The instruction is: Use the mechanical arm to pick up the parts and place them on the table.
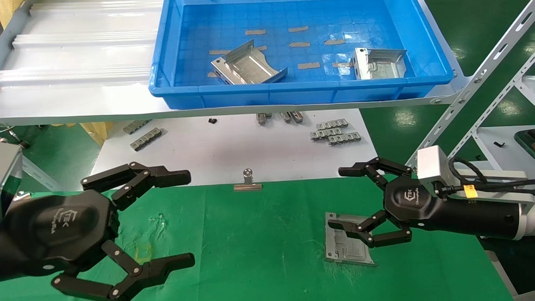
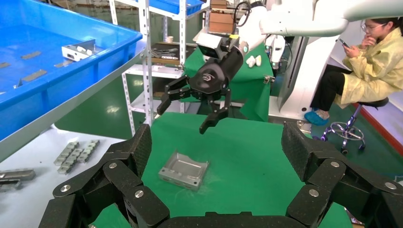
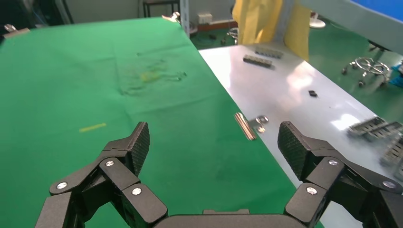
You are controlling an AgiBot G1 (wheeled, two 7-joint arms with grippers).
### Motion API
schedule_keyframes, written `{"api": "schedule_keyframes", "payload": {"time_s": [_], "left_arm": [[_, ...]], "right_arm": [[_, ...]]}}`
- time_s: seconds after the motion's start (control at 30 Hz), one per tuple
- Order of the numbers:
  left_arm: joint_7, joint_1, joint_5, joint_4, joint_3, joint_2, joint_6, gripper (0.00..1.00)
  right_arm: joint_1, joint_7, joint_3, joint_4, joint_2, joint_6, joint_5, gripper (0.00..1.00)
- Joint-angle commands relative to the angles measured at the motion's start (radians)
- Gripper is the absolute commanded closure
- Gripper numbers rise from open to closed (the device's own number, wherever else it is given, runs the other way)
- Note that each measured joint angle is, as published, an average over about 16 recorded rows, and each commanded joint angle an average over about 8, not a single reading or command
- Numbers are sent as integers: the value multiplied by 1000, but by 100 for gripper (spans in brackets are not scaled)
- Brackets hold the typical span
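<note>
my right pincer (image 1: 337, 199) hangs open above a shiny silver stamped plate (image 1: 347, 246) on the green-cloth table (image 1: 259, 246); two more plates (image 1: 247, 67) lie in the blue plastic tray (image 1: 188, 90); left pincer (image 1: 189, 220) open.

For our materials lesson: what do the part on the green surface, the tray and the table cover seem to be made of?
Part: seemingly stamped sheet metal, shiny silver with bent walls and a pressed groove. Tray: likely moulded plastic, glossy blue with reflections. Table cover: apparently green cloth, matte, scuffed and faintly creased.
</note>
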Motion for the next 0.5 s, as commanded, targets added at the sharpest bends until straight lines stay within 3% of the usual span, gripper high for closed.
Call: {"api": "schedule_keyframes", "payload": {"time_s": [0.03, 0.5], "left_arm": [[0, 0, 0, 0, 0, 0, 0, 0], [0, 0, 0, 0, 0, 0, 0, 0]], "right_arm": [[-17, 22, 24, 33, 6, 3, 1, 0], [-139, 180, 193, 265, 49, 28, 11, 0]]}}
